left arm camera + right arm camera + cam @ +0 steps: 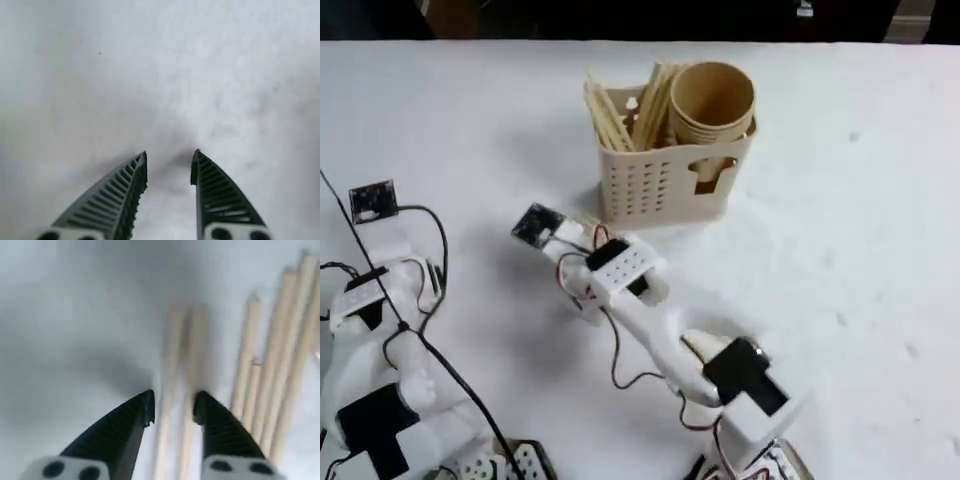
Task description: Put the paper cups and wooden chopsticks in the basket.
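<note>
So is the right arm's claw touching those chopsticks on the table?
Cannot tell. In the right wrist view the right gripper stands open astride two chopsticks; one finger sits close to the wood, but neither contact nor gap is plain.

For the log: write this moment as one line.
right hand: open astride two chopsticks | left hand: open, empty | basket: holds cups

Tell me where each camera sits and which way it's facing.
High view: fixed above, looking down at the basket; the left arm and right arm show.
Left wrist view: on the left arm, facing bare table past the open left gripper.
Right wrist view: on the right arm, facing chopsticks past the open right gripper.
Both wrist views share the white table.
</note>
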You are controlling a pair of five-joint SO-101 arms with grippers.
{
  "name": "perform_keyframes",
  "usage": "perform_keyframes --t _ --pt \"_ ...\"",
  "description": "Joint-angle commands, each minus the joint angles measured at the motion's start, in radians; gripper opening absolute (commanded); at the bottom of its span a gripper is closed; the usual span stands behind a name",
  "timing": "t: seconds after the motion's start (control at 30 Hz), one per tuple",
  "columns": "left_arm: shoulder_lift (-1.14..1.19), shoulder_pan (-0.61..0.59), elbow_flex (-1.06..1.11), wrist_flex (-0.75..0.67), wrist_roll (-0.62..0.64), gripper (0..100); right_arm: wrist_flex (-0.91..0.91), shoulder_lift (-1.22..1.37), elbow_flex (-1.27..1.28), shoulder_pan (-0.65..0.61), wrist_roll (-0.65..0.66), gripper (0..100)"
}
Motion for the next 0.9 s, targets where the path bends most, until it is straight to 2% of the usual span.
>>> perform_keyframes --t 0.0,0.3,0.5,0.63,0.73,0.87 --pt "-0.007 -0.012 -0.002 -0.011 0.011 16 0.007 0.004 -0.003 -0.005 0.003 1.4" --pt "-0.007 -0.012 -0.002 -0.011 0.011 16 0.036 -0.013 -0.012 -0.004 0.002 1.6" --pt "-0.007 -0.012 -0.002 -0.011 0.011 16 0.114 -0.208 -0.005 0.018 -0.028 1.6" --pt "-0.007 -0.012 -0.002 -0.011 0.011 16 0.047 -0.278 0.089 0.035 -0.032 1.9" --pt "-0.007 -0.012 -0.002 -0.011 0.011 16 -0.03 -0.251 0.14 0.031 -0.032 2.2" --pt "-0.007 -0.012 -0.002 -0.011 0.011 16 -0.044 -0.179 0.109 0.033 -0.032 3.1"
